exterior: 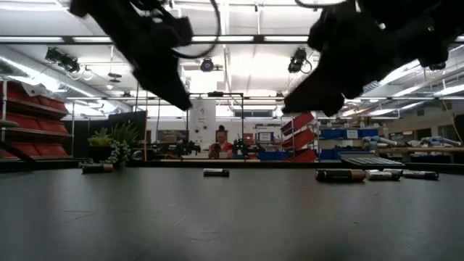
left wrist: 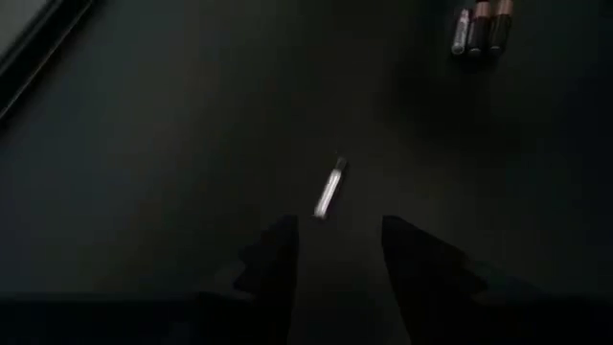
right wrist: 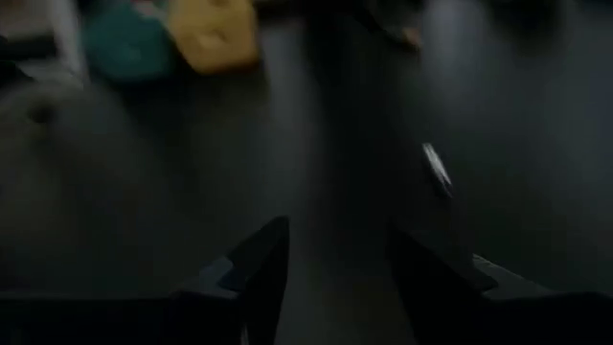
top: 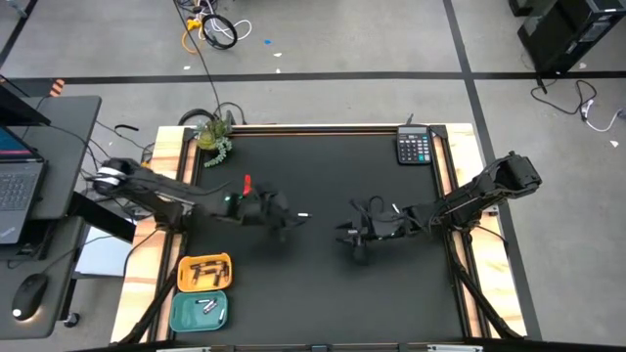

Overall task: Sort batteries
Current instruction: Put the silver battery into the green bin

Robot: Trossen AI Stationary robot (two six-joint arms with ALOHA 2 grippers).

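Seen from above, the bench is covered by a black mat. A calculator sits at its far right corner and a small potted plant at its far left corner. At the near left corner stand two small trays, a yellow tray and a teal tray, each with a few batteries lying in it. A red object is part of the left arm.

The left claw hangs over the middle of the mat, and a single white battery lies on the mat just ahead of it. The left wrist view shows this same battery bare on the mat just beyond the two parted fingers; the claw is open and holds nothing.

The right claw is near the centre too, facing the left one. Its wrist view shows its fingers apart with nothing between them, and a pale battery lying on the mat beyond.

The left wrist view shows a group of three batteries lying side by side farther off. The low view shows several batteries lying on the mat, and a person in the room behind.
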